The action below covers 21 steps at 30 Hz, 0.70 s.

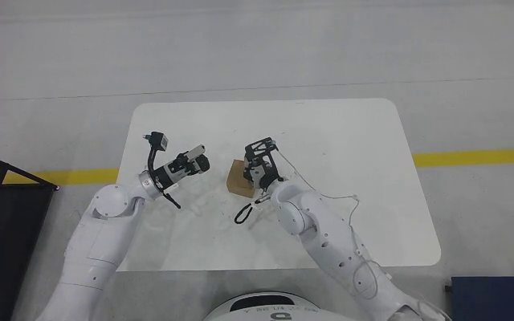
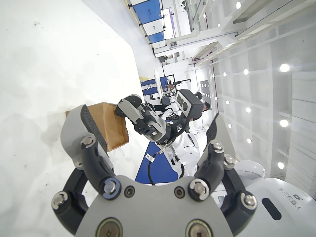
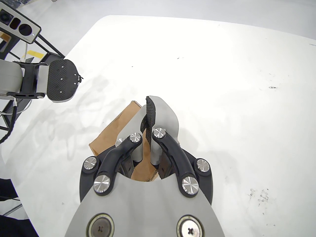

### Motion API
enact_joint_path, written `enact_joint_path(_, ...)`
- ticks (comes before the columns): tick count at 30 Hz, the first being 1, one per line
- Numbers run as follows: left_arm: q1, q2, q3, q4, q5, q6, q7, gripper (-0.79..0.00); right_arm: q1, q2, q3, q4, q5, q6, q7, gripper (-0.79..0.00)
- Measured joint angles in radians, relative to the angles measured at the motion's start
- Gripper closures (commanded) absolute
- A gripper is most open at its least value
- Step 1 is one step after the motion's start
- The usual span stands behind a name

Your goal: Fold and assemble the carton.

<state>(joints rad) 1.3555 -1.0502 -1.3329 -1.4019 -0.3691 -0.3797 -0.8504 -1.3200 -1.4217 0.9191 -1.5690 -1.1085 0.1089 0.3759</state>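
A small brown carton (image 1: pixel 238 177) sits near the middle of the white table (image 1: pixel 345 152). My right gripper (image 1: pixel 259 170) is at the carton's right side, shut on one cardboard wall. In the right wrist view the gripper (image 3: pixel 147 107) has its pads pressed together over the carton (image 3: pixel 116 129). My left gripper (image 1: pixel 201 160) hovers a little to the left of the carton, open and holding nothing. The left wrist view has the open left gripper (image 2: pixel 150 122) facing the carton (image 2: pixel 111 127), with the right gripper (image 2: pixel 123 107) clamped on the carton's far wall.
The table's rounded far edge (image 3: pixel 172 18) borders grey floor. A yellow floor line (image 1: pixel 462 158) runs under the table. A dark frame (image 1: pixel 20 180) stands off the table's left side. A blue object (image 1: pixel 482 297) lies on the floor at the lower right.
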Motion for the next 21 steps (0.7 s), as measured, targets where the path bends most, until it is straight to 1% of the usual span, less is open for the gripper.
enact_joint_path(5, -0.004, -0.001, 0.004, 0.001, 0.001, 0.003, -0.004, -0.785, -0.025, 0.005, 0.014, -0.045, -0.016, 0.001, -0.004, 0.0)
enact_joint_path(10, -0.011, -0.002, 0.009, 0.007, 0.002, 0.005, -0.012, -0.785, -0.019, 0.001, 0.012, -0.018, 0.007, -0.002, 0.005, 0.0)
enact_joint_path(13, -0.014, -0.002, 0.011, 0.01, 0.005, 0.008, -0.014, -0.785, -0.035, 0.003, 0.026, -0.048, 0.019, 0.001, -0.015, 0.0)
enact_joint_path(18, -0.027, -0.003, 0.021, 0.019, 0.018, 0.018, -0.026, -0.785, -0.148, 0.024, 0.113, -0.174, 0.037, -0.007, -0.062, 0.0)
enact_joint_path(21, -0.042, -0.007, 0.039, 0.023, 0.02, 0.023, -0.03, -0.785, -0.223, 0.035, 0.168, -0.213, 0.041, 0.029, -0.065, 0.0)
